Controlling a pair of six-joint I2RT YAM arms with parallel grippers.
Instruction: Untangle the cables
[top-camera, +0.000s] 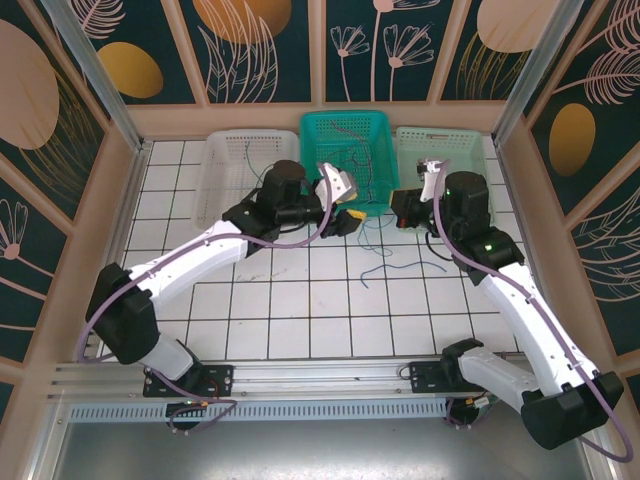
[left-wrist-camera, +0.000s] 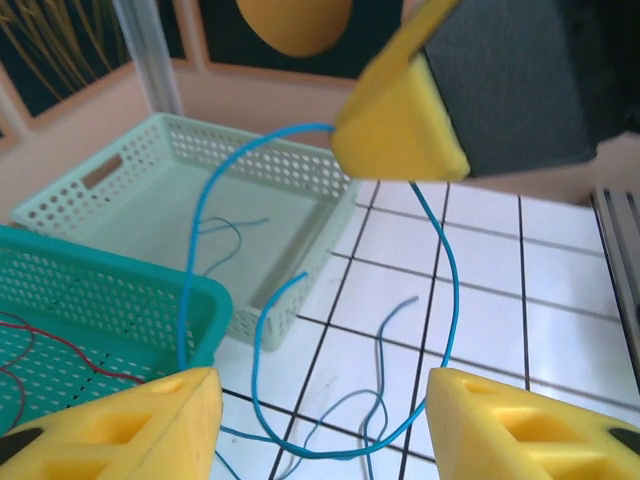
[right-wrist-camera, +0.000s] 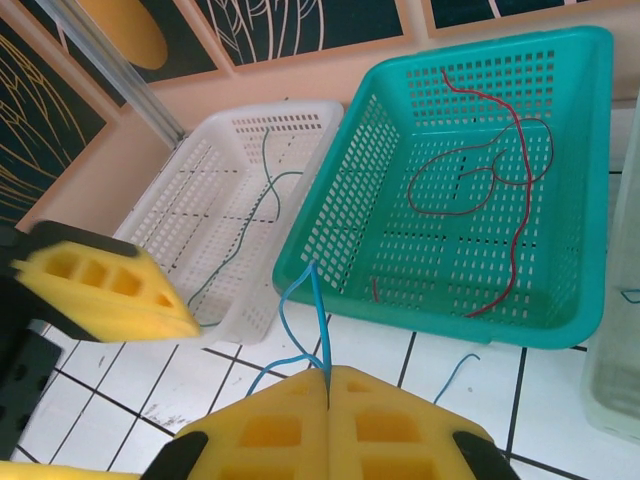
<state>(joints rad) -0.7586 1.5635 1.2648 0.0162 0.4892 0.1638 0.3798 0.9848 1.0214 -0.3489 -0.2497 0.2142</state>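
White grid-tiled table (top-camera: 300, 300), dark floral wall panels (top-camera: 262, 60) around.

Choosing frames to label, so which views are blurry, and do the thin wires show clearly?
Left wrist: yellow pads soft, blue wire sharp. Right wrist: red wire in teal basket crisp, near pads slightly soft. Top external: evenly lit, wires faint.

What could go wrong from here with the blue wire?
1. Right gripper is shut on the blue wire, which loops against a corner of the teal basket; pulling may snag it there.
2. Left gripper stands open close by; the two could bump.
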